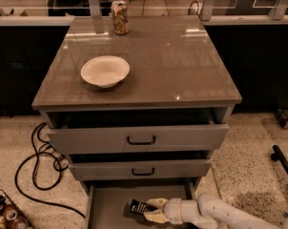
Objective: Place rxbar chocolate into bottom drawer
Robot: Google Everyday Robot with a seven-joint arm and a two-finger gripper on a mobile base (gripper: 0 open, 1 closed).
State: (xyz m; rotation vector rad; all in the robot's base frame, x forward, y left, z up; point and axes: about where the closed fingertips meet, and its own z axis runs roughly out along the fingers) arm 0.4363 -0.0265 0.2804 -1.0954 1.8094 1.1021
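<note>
The bottom drawer (110,204) is pulled open at the foot of the grey cabinet, showing its flat grey floor. My gripper (152,210) reaches in from the lower right on a white arm and is shut on the rxbar chocolate (140,207), a small black bar with pale lettering. The bar sticks out to the left of the fingers and hangs just above the drawer floor, near its middle.
The two upper drawers (139,138) with black handles stand partly open above. On the cabinet top sit a white bowl (105,71) and a printed drink can (119,17). Black cables (36,161) lie on the floor at the left.
</note>
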